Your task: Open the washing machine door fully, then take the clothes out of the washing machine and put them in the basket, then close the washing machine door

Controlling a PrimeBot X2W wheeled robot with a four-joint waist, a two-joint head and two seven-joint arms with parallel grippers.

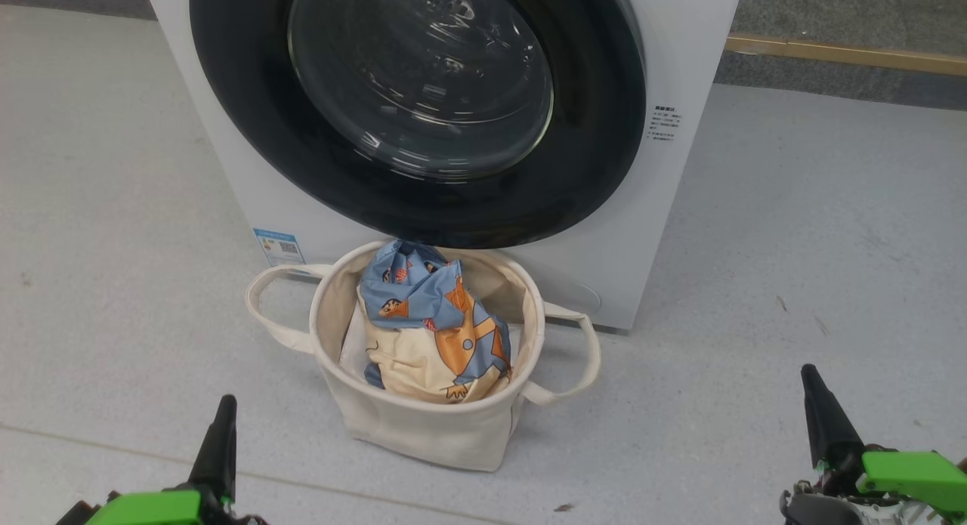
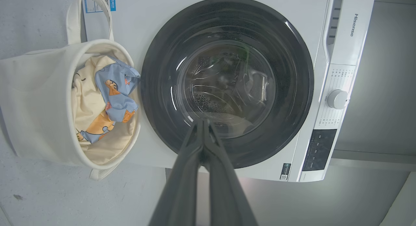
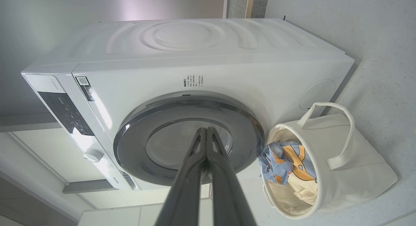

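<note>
The washing machine (image 1: 665,230) stands ahead with its door (image 1: 249,117) lying shut against the front, glass bulging out. In front of it on the floor stands the basket (image 1: 423,434), holding the clothes (image 1: 434,321), blue with orange figures and a cream panel. My left gripper (image 1: 225,404) is low at the left and my right gripper (image 1: 812,378) low at the right, both shut, holding nothing, well back from the basket. The left wrist view has the left gripper (image 2: 203,122) pointing at the door (image 2: 227,79). The right gripper (image 3: 205,130) also points at the door (image 3: 136,131).
Pale grey floor (image 1: 831,245) spreads to both sides of the machine. A wooden strip (image 1: 846,53) runs along the wall base behind. The control panel with a white knob (image 2: 337,99) sits on the machine's top front. The basket's loop handles (image 1: 582,359) stick out sideways.
</note>
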